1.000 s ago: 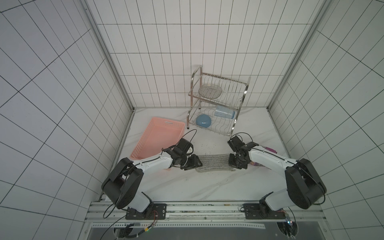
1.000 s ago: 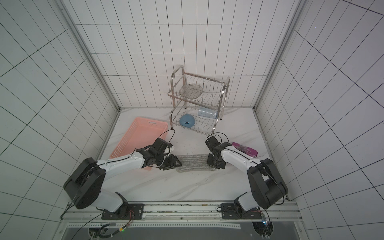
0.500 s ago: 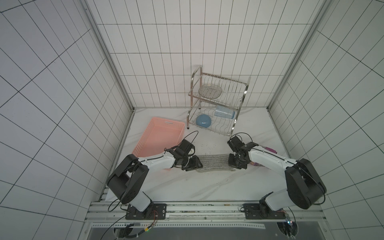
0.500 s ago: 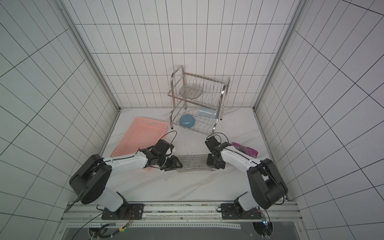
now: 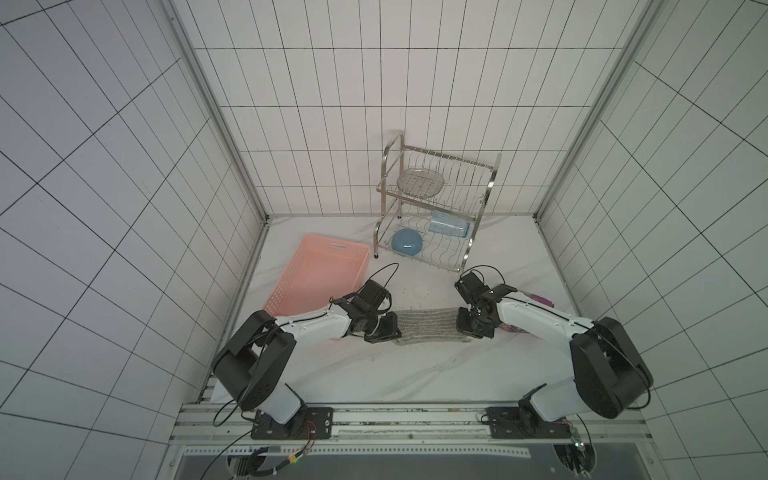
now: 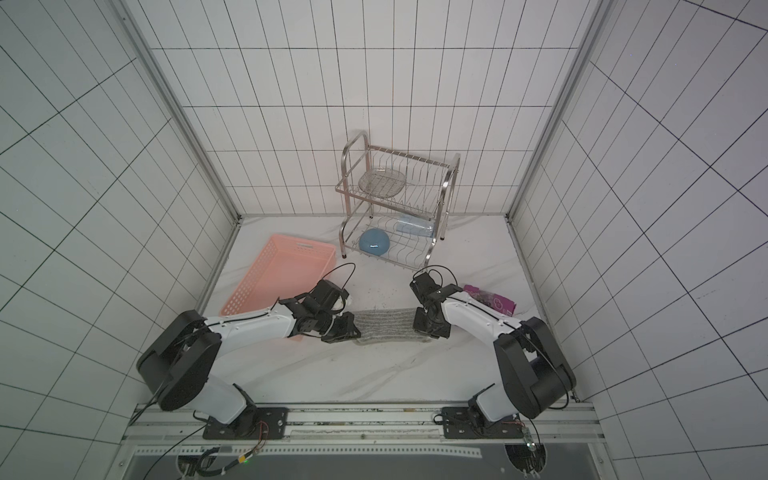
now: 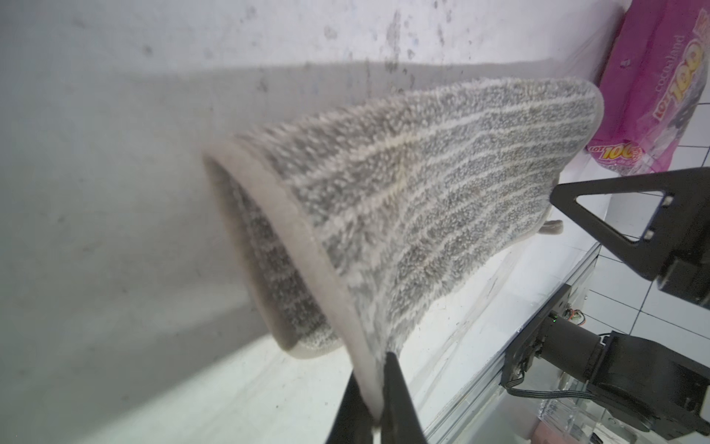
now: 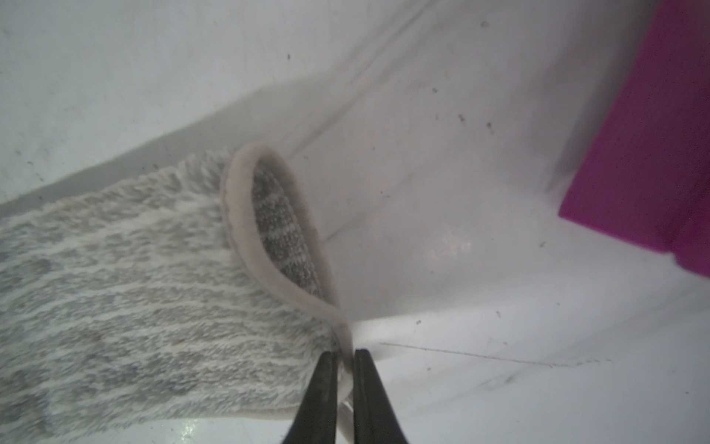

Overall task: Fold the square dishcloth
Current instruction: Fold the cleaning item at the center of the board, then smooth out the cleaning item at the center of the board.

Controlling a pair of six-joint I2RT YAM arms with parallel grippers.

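- Gripping one end of the square dishcloth (image 7: 422, 192) with left pincer (image 7: 372, 369).
- Gripping opposite end with right pincer (image 8: 344, 353).
- Doubled over on the table (image 5: 415, 374).

Soft even light, bowed edges in both top views; wrist views hazy, blurred up close

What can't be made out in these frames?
- Both top views: ends of the square dishcloth hidden under the left gripper and right gripper.
- In a top view: snack packet mostly behind the right arm.
- Right wrist view: snack packet blurred, cut by the edge, print unreadable.
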